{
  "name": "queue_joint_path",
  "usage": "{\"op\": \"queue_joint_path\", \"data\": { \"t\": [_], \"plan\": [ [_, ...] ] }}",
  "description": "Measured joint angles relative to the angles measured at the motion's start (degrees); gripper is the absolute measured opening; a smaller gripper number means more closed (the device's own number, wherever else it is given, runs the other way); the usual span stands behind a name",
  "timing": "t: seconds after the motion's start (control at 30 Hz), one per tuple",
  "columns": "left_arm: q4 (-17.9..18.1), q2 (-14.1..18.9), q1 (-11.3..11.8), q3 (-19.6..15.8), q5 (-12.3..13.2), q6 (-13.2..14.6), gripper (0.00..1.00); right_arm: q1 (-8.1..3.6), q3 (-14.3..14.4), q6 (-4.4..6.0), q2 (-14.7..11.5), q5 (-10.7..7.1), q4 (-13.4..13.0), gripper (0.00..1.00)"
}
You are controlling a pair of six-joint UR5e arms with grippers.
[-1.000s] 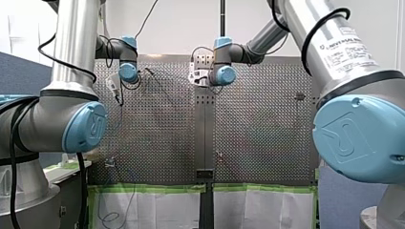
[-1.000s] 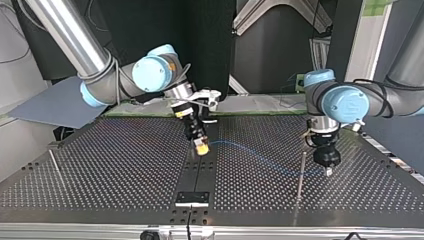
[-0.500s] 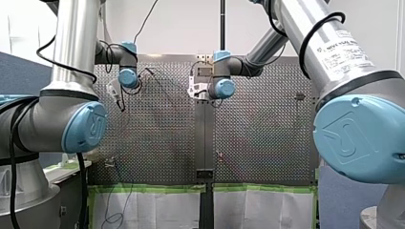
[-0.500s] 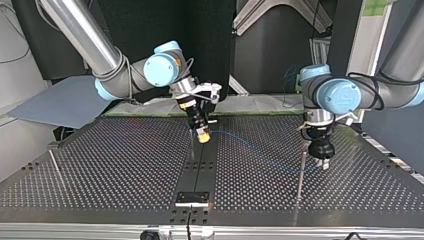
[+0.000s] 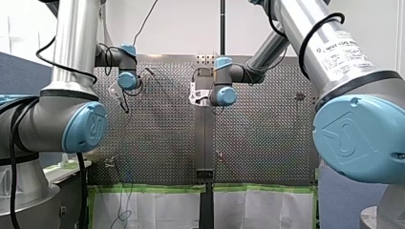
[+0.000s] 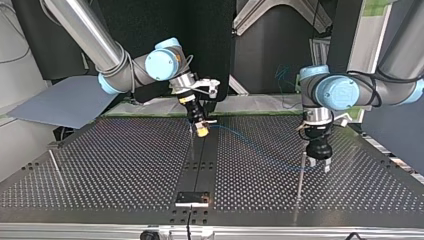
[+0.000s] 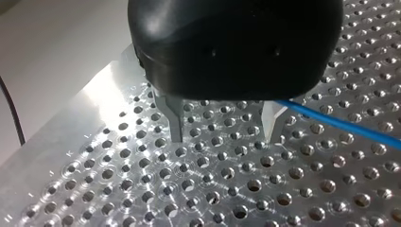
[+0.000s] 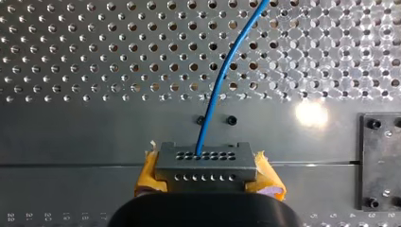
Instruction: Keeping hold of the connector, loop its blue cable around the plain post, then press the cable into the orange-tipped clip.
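Your right gripper (image 6: 202, 132) moves toward the table's near edge, clamped on the connector (image 8: 205, 163).
Left gripper (image 7: 224, 137), fingers apart, keeps blue cable (image 7: 340, 123) near post (image 6: 301, 175).

Front, top views opposed across table (image 6: 100, 165); wrists close-up

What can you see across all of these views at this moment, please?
perforated table: one, silver, under both arms.
blue cable: one, blue, from the connector across the table to my left gripper.
connector: one, grey, between yellow pads.
thin posts: three, metal, upright on the table; one beside my left gripper.
plate: one, black, near the table's edge closest to the top view.
right gripper: one, yellow pads, shut on the connector.
left gripper: one, black, fingers apart, cable beside one finger.
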Motion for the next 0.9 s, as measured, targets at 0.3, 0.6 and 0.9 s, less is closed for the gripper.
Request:
{"op": "queue_joint_path", "data": {
  "t": [0.3,0.6,0.9],
  "plan": [
    [0.7,-3.4,0.5,1.2,3.0,-2.6,0.84,-0.21,0.1,0.12,2.0,-0.01,-0.6,0.0],
    [0.5,-3.7,1.1,1.5,3.3,-2.7,0.84,-0.65,0.1,-0.03,6.1,0.18,-0.9,0.0],
    [0.0,-3.7,1.1,1.5,3.3,-2.5,0.84,-0.45,0.1,-0.58,10.2,1.6,-0.9,0.0]
  ]
}}
